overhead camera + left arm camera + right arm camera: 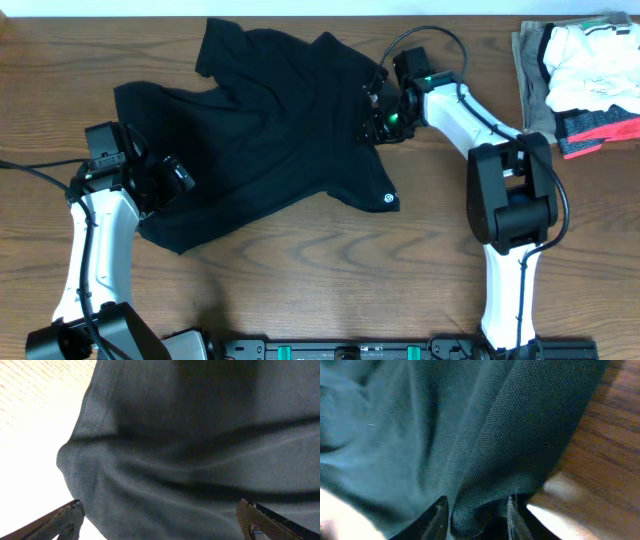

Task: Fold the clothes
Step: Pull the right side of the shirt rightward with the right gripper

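Shirt lies between the arms, right gripper closing on its edge, left gripper spread wide over its opposite edge.

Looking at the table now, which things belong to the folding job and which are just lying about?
In the job: black shirt, crumpled mid-table; left gripper, open at its left edge; right gripper, closing on its right side.
Lying about: white garment, khaki-grey garment, red-and-dark striped garment, stacked in a corner of the table.
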Available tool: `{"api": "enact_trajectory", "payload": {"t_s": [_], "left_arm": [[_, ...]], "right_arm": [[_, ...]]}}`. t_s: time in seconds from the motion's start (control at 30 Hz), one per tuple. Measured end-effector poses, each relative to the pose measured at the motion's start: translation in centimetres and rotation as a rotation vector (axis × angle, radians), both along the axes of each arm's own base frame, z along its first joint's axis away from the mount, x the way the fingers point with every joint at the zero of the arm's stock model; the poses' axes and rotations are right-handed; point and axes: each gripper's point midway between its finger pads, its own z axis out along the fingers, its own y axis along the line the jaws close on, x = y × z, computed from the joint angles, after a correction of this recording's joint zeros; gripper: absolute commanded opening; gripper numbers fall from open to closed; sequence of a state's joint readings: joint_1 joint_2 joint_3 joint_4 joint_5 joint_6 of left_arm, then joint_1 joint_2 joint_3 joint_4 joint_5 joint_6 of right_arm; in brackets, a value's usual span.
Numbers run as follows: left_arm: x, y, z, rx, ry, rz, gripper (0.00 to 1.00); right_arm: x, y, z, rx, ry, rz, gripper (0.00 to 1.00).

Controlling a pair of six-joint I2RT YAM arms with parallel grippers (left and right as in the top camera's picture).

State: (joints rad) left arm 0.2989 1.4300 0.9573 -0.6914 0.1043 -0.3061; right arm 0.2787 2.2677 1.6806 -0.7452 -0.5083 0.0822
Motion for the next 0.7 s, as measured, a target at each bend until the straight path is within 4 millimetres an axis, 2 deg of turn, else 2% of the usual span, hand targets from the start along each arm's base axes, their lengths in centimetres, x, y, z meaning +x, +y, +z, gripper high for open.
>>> {"api": "enact_trajectory", "payload": {"t_s": [0.1, 0.27, 0.4, 0.5, 0.7], "left_arm": [[0.0, 0.0, 0.0, 0.000, 0.000, 0.000, 0.98], [0.0, 0.0, 0.0, 0.000, 0.000, 0.000, 0.98], [0.0, 0.0, 0.0, 0.000, 0.000, 0.000, 0.98], [0.0, 0.0, 0.0, 0.000, 0.000, 0.000, 0.98], [0.0, 0.0, 0.0, 0.000, 0.000, 0.000, 0.98]], "right_arm": [[0.3, -0.5, -0.7, -0.083, -0.012, -0.034, 0.01], [0.5, -1.5, -1.0, -0.158, -0.004, -0.097, 0.01], [0.4, -3.6, -1.1, -0.205, 0.030, -0.146, 0.01], [0.4, -6.3, -1.1, -0.230, 0.071, -0.203, 0.01], [-0.1, -13.7, -1.3, -0.257, 0.182, -0.355, 0.01]]}}
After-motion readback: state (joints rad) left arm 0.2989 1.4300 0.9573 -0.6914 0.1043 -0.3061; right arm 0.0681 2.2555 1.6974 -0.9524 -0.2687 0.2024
